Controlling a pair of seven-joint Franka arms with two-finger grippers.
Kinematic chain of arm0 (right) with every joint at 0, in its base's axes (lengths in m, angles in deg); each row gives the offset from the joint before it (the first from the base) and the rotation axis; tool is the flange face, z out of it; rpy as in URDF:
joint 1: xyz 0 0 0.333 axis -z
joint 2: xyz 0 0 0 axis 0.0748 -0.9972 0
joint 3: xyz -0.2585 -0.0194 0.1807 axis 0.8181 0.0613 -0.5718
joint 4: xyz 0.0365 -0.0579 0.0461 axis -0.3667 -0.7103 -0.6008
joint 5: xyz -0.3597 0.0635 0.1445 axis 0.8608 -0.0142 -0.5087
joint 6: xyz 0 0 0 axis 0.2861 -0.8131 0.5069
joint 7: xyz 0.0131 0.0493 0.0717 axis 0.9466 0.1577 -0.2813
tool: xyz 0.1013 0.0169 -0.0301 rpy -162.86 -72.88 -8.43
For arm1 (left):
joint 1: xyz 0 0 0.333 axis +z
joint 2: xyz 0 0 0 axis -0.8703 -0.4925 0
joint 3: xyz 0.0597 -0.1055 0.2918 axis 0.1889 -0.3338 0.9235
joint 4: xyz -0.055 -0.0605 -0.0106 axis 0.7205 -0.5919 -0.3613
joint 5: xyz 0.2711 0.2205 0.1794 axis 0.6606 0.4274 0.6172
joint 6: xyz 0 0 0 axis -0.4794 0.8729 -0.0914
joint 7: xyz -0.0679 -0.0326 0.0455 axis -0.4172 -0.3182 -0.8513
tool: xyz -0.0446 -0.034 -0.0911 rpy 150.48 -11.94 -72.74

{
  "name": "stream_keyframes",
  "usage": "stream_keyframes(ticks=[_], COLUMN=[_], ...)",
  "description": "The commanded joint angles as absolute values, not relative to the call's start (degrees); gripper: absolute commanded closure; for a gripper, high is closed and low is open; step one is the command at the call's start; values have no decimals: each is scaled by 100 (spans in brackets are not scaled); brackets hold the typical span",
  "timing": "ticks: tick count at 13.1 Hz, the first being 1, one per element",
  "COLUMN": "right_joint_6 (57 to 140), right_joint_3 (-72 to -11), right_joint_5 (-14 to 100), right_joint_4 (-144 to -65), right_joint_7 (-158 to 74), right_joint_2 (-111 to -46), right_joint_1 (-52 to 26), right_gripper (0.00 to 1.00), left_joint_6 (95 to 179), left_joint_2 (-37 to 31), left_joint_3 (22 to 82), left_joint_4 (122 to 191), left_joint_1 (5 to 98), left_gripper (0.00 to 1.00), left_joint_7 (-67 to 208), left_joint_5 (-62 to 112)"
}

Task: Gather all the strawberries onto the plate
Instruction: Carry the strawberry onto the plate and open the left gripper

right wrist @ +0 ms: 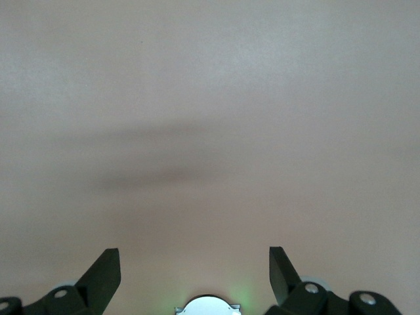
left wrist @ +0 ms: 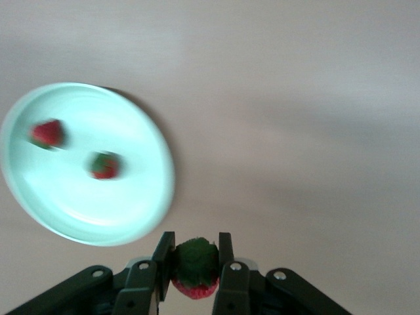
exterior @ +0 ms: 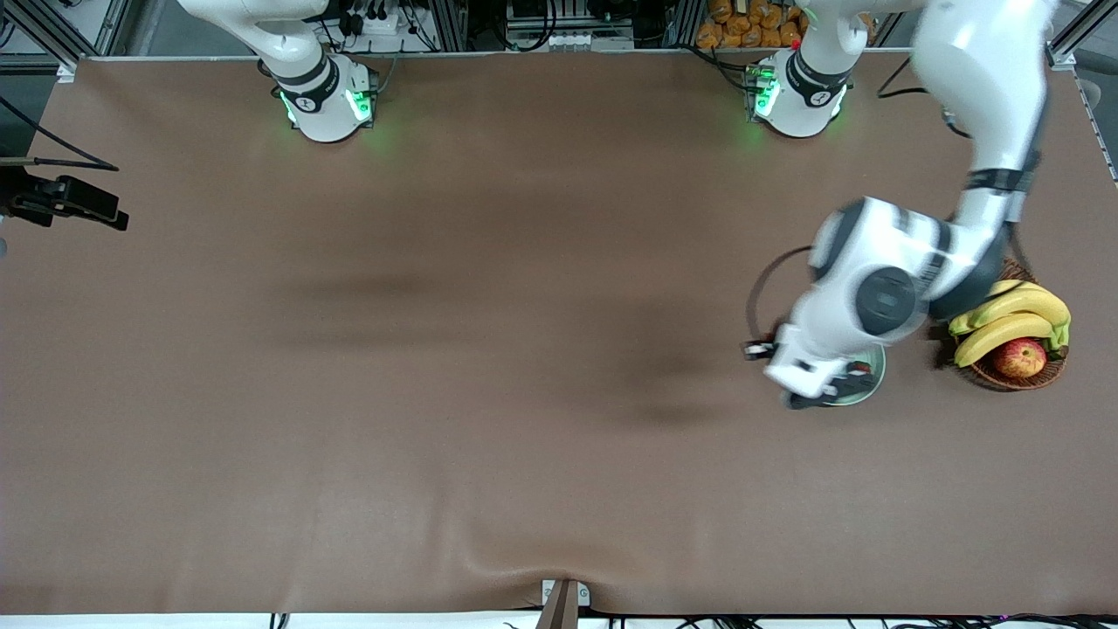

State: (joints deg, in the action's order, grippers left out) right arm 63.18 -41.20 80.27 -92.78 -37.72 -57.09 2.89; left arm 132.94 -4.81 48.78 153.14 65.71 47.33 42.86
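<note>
Your third strawberry (left wrist: 194, 269) sat pinched cap-up in the left tool (left wrist: 195, 262), up in the air and just off the plate (left wrist: 141, 210), probably being carried in for the drop. Two strawberries (left wrist: 47, 133) (left wrist: 105, 165) already lay on the plate, which stood beside the basket (exterior: 1017, 377) with bananas (exterior: 1004, 319) and an apple (exterior: 1019, 357). Your right tool (right wrist: 195, 272) waited, jaws wide, over bare worktop (right wrist: 210, 98).

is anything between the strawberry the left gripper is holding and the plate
Nothing visible. The left gripper is shut on the strawberry above bare table beside the plate. Two strawberries lie in the plate, with open space around them.
</note>
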Motion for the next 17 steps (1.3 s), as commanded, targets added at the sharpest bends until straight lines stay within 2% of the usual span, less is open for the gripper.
stream_keyframes(ticks=[1,2,3,4,5,9,13,15,17], right_joint_6=[6243,6243,6269,6269,6286,6313,6295,6269,6260], right_joint_3=[-4129,-4129,-4129,-4129,-4129,-4120,-4120,-4111,-4111], right_joint_5=[8024,8033,8033,8033,8033,8042,8077,8094,8068], right_joint_4=[-9237,-9237,-9237,-9237,-9237,-9202,-9185,-9185,-9185], right_joint_7=[-3664,-3664,-3664,-3664,-3664,-3690,-3716,-3664,-3664], right_joint_2=[-5670,-5679,-5679,-5679,-5679,-5697,-5723,-5723,-5723], right_joint_1=[236,201,192,200,192,226,262,218,262], right_gripper=[0,0,0,0,0,0,0,0,0], left_joint_6=[13836,14074,14216,14243,14243,14007,13542,13095,12350], left_joint_2=[-372,-381,-399,-425,-425,-189,469,734,823], left_joint_3=[4780,4789,4780,4780,4780,4763,4701,4509,4289], left_joint_4=[16070,16272,16414,16450,16450,16398,16232,15785,14978], left_joint_1=[7322,7472,7613,7666,7702,7781,7763,7763,7763], left_gripper=[96,87,68,44,0,0,0,0,0], left_joint_7=[5752,5868,5913,5930,5957,6114,6264,6247,6247], left_joint_5=[4262,4418,4646,4762,4763,4763,4710,4684,4684])
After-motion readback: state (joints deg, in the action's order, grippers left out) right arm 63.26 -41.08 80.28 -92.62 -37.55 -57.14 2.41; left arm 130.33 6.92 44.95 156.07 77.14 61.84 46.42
